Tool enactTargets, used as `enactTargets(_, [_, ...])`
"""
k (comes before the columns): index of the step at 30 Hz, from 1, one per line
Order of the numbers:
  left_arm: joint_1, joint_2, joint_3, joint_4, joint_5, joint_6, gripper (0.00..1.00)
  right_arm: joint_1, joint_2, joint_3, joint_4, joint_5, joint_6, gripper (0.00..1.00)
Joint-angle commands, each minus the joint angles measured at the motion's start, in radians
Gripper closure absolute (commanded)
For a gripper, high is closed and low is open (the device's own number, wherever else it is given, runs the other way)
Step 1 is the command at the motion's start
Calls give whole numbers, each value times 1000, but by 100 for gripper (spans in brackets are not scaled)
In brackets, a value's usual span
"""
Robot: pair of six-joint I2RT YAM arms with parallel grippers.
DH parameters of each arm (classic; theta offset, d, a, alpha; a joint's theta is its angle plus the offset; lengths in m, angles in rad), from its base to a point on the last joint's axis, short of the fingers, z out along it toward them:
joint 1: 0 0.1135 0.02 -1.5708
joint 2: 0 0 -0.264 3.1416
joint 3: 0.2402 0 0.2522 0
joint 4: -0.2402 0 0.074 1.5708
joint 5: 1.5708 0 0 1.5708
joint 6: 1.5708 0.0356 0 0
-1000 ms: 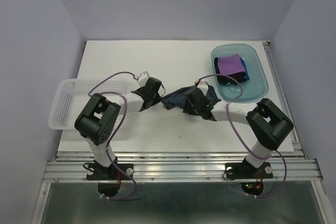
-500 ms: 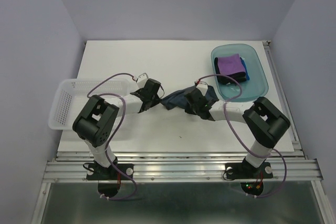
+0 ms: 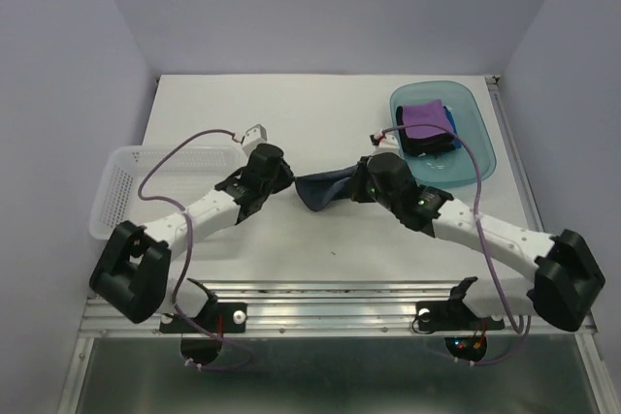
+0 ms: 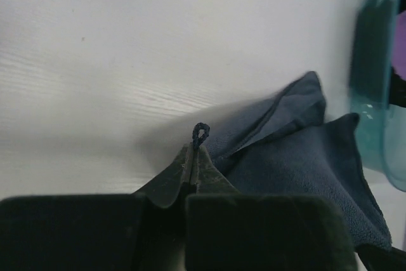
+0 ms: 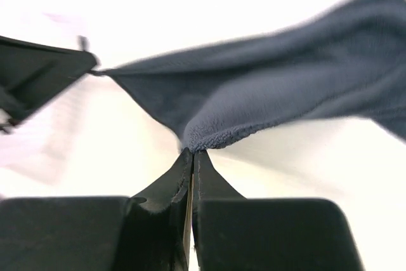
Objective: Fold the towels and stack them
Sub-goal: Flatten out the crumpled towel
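Note:
A dark navy towel [image 3: 325, 188] hangs stretched between both grippers above the middle of the white table [image 3: 291, 113]. My left gripper [image 3: 287, 182] is shut on its left corner; in the left wrist view [image 4: 193, 150] the towel's edge loop [image 4: 200, 134] pokes out past the closed fingertips. On the towel's right side my right gripper [image 3: 361, 185] is shut on a fold of the navy towel [image 5: 266, 103], seen close in the right wrist view [image 5: 193, 152]. A folded purple towel [image 3: 426, 120] lies on a blue one [image 3: 452, 131] in the teal tray [image 3: 475, 162].
A white mesh basket [image 3: 126, 181] stands at the table's left edge, near the left arm. The teal tray [image 4: 374, 80] is at the back right, just beyond the right gripper. Purple cables loop over both arms.
The right gripper has closed on the navy towel. Both arms have stretched forward and lifted, pulling the towel off the table between them.

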Motion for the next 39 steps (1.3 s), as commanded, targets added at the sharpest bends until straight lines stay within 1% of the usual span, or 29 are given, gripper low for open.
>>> enactTargets(1, [-23, -193, -24, 19, 22, 26, 100, 8, -175, 1, -44, -62, -88, 99])
enactTargets(2, [-26, -277, -27, 18, 36, 26, 100, 7, -243, 22, -71, -88, -107, 99])
enactTargets(3, [-32, -323, -32, 18, 36, 20, 100, 7, -278, 31, -81, -100, -115, 99])
enactTargets(4, [-48, -421, -32, 15, 30, 20, 100, 8, -348, 42, -90, -117, -128, 99])
enactTargets(5, [-54, -422, -32, 15, 21, 20, 100, 8, -348, 54, -96, -137, -128, 99])
enactTargets(6, [-59, -513, -31, 12, 0, 18, 100, 7, -412, 68, -101, -169, -138, 99])
enactTargets(8, [-68, -630, -24, 1, -13, 17, 100, 7, -497, 87, -117, -204, -144, 99])
enactTargets(10, [-66, -708, -11, -28, -31, 6, 100, 7, -543, 110, -148, -208, -145, 99])
enactTargets(11, [-69, -709, -6, -42, -36, 0, 100, 7, -562, 113, -148, -209, -142, 99])
enactTargets(13, [-69, -768, -3, -79, -73, -21, 100, 7, -609, 117, -173, -183, -136, 99])
enactTargets(15, [-68, -781, -11, -103, -100, -47, 100, 7, -629, 119, -214, -105, -127, 99])
enactTargets(18, [-69, -782, -27, -131, -180, -78, 100, 7, -631, 117, -246, -19, -115, 99])
enactTargets(20, [-69, -767, -23, -146, -211, -83, 100, 7, -596, 122, -253, 19, -113, 99])
enactTargets(21, [-69, -740, -17, -148, -226, -84, 100, 7, -574, 127, -262, 83, -113, 99])
enactTargets(25, [-68, -646, 45, -148, -326, -72, 100, 5, -471, 160, -273, 234, -118, 99])
enactTargets(26, [-66, -603, 57, -146, -335, -69, 100, 1, -427, 192, -271, 301, -103, 99])
enactTargets(29, [-65, -543, 115, -110, -321, -19, 100, -13, -375, 246, -227, 288, -125, 99])
enactTargets(30, [-65, -514, 141, -99, -305, -8, 100, -13, -343, 295, -227, 256, -138, 99])
enactTargets(33, [-63, -501, 167, -97, -286, 17, 100, -13, -332, 323, -237, 224, -142, 99])
enactTargets(36, [-65, -567, 149, -90, -246, 28, 100, -13, -379, 317, -265, 185, -124, 99])
enactTargets(38, [-65, -618, 109, -76, -184, 41, 100, -12, -453, 280, -271, 127, -109, 99])
enactTargets(39, [-65, -677, 91, -56, -142, 69, 100, -13, -480, 262, -277, 107, -87, 99])
